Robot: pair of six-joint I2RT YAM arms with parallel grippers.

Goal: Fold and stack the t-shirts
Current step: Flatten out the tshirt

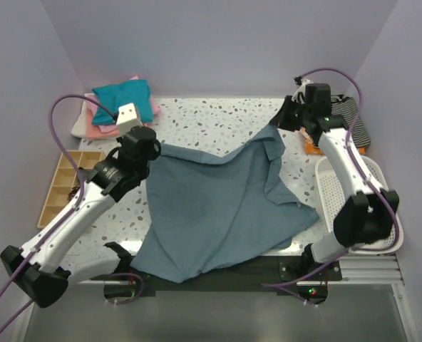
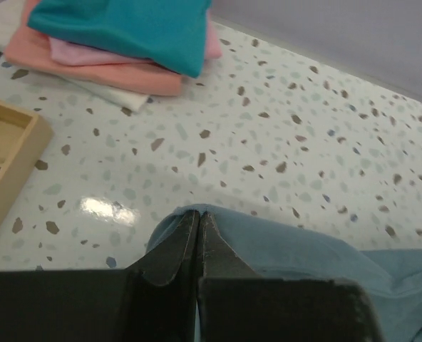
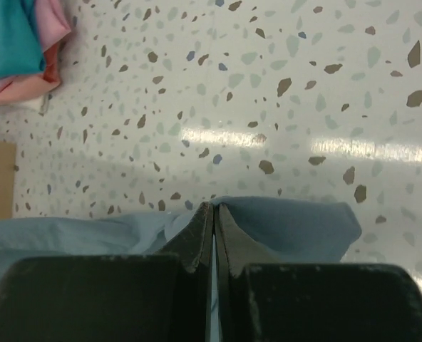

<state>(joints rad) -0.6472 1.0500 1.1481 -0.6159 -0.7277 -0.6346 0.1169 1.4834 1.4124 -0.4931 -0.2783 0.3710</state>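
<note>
The large slate-blue t-shirt (image 1: 218, 206) hangs spread between both grippers over the table, its lower edge draped over the near table edge. My left gripper (image 1: 152, 147) is shut on its left upper corner, seen in the left wrist view (image 2: 198, 214) with blue cloth (image 2: 304, 249) pinched between the fingers. My right gripper (image 1: 282, 121) is shut on its right upper corner, seen in the right wrist view (image 3: 212, 206) with cloth (image 3: 296, 224) folded round the fingertips. A folded stack with teal t-shirt (image 1: 122, 94) on pink (image 1: 104, 130) and white ones sits at the back left, also visible in the left wrist view (image 2: 125, 28).
A wooden compartment tray (image 1: 61, 185) stands at the left table edge. A white perforated basket (image 1: 339, 192) sits at the right. A striped cloth (image 1: 353, 117) and an orange item (image 1: 312, 146) lie at the back right. The speckled tabletop (image 1: 218, 121) shows behind the shirt.
</note>
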